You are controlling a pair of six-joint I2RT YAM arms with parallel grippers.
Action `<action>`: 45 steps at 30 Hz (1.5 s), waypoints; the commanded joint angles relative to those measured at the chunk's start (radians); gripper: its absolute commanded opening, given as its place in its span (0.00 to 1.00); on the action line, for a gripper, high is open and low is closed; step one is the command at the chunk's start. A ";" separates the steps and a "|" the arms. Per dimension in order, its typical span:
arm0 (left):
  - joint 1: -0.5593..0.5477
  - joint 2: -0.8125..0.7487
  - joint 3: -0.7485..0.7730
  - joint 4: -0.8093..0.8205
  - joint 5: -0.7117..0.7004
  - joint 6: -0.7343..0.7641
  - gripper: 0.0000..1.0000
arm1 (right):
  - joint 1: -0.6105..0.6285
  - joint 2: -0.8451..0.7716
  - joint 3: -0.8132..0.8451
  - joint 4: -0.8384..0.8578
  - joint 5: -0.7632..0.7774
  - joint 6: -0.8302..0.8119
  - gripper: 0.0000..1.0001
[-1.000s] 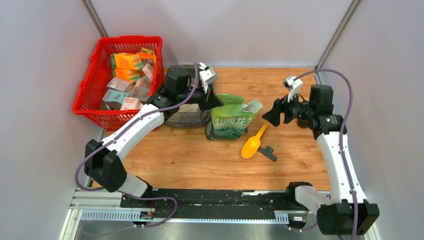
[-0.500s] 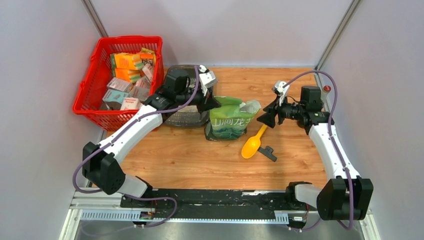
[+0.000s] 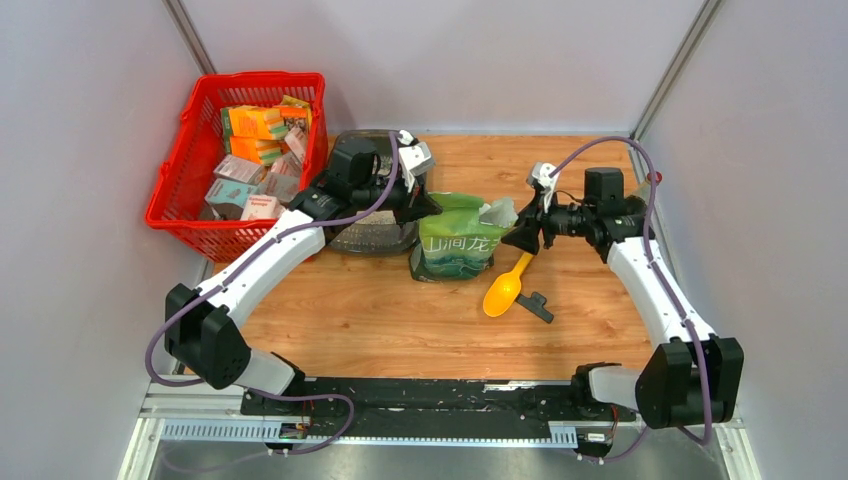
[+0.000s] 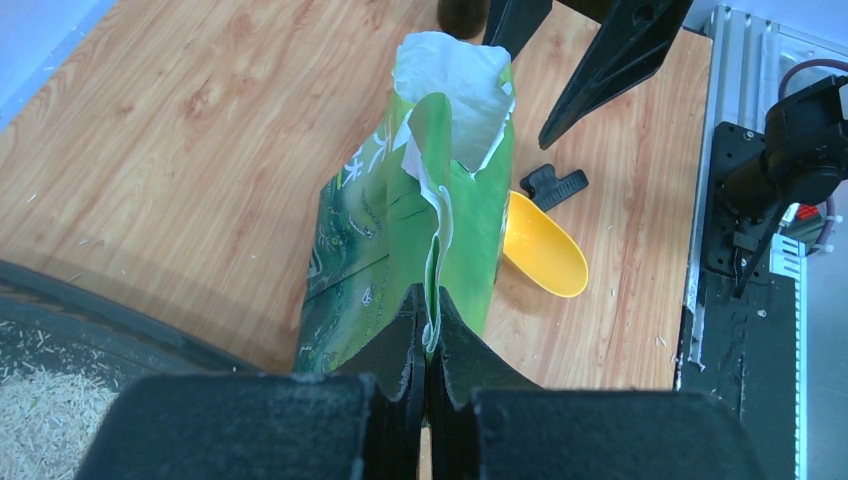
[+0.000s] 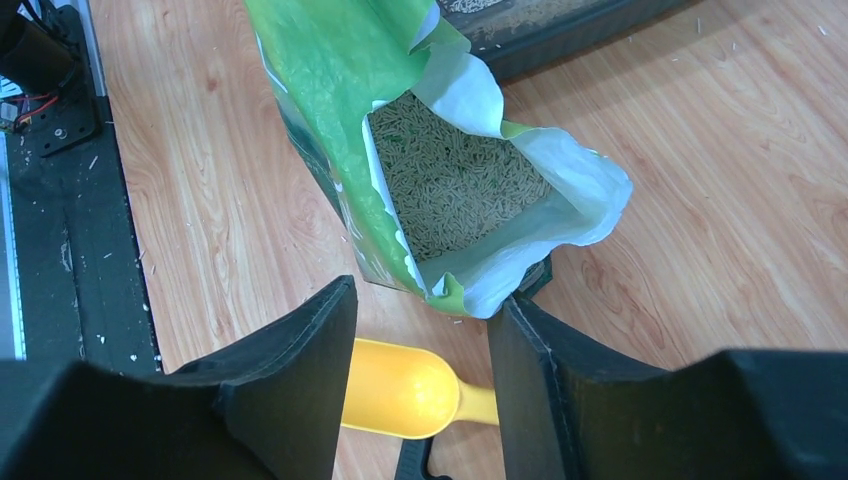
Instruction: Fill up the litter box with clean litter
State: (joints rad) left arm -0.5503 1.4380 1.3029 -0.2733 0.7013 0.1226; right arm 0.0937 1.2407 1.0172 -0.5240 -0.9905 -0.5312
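The green bag [image 3: 462, 245] stands upright on the wooden table, its mouth open to the right. Clean litter [image 5: 455, 185] shows inside it. My left gripper [image 4: 432, 320] is shut on the bag's folded left top edge [image 4: 437, 230]. The right gripper [image 5: 425, 300] is open, its fingertips just at the lower lip of the bag's mouth, above the yellow scoop [image 5: 400, 390]. The dark grey litter box [image 3: 375, 232] lies left of the bag, mostly hidden by my left arm. Its rim [image 4: 100, 320] and some litter [image 4: 40, 420] inside it show in the left wrist view.
A red mesh basket [image 3: 260, 77] full of small boxes stands at the back left. The yellow scoop [image 3: 505, 290] and a black clip [image 3: 537, 305] lie on the table right of the bag. Grey walls close in both sides.
My right gripper has moved left to the bag's open mouth, and its jaws have narrowed. The left gripper has kept its hold on the bag.
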 commanded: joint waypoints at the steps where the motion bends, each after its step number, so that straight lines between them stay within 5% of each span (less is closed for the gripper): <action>1: 0.000 -0.053 0.061 0.014 0.020 0.015 0.00 | 0.024 0.014 0.044 0.047 -0.025 -0.033 0.52; 6: 0.000 -0.047 0.068 0.009 0.023 0.015 0.00 | 0.043 0.013 0.021 0.123 0.000 -0.004 0.49; 19: 0.003 -0.033 0.104 -0.038 0.010 0.073 0.00 | 0.058 0.052 0.027 0.137 -0.005 -0.006 0.16; 28: 0.101 -0.002 0.352 -0.082 -0.009 0.093 0.44 | 0.058 0.062 0.029 0.153 0.006 0.011 0.02; 38: 0.141 0.491 0.590 -0.006 0.042 0.046 0.28 | 0.058 0.094 0.057 0.187 0.016 0.062 0.02; 45: 0.092 0.683 0.713 0.023 0.136 0.020 0.21 | 0.058 0.112 0.096 0.147 0.021 0.065 0.02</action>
State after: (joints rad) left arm -0.4232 2.1189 1.9305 -0.2802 0.7357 0.1795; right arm 0.1440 1.3457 1.0557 -0.3836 -0.9733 -0.4717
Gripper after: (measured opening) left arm 0.221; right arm 0.024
